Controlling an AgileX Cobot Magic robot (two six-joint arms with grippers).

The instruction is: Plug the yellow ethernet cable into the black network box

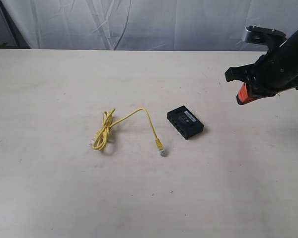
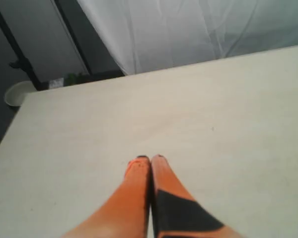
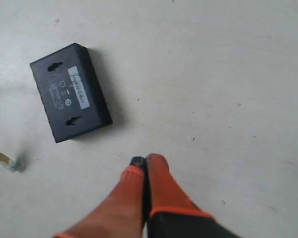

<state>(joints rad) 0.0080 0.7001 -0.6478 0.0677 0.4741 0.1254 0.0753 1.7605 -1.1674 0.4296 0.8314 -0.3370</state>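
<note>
The yellow ethernet cable (image 1: 120,127) lies on the table left of centre, knotted into loops, with one plug end (image 1: 161,149) stretched toward the black network box (image 1: 186,122). The box lies flat with its white label up, and several ports show in its front side. In the right wrist view the box (image 3: 70,91) lies ahead of my right gripper (image 3: 146,160), whose orange fingers are shut on nothing, and a bit of the yellow cable (image 3: 1,158) shows at the edge. That right gripper (image 1: 242,97) hangs above the table, right of the box. My left gripper (image 2: 150,158) is shut over bare table.
A pale tabletop (image 1: 64,188) spreads under everything. A white curtain (image 1: 154,22) hangs behind its far edge. In the left wrist view a dark frame (image 2: 20,59) and a round white object (image 2: 17,92) stand beyond the table's corner.
</note>
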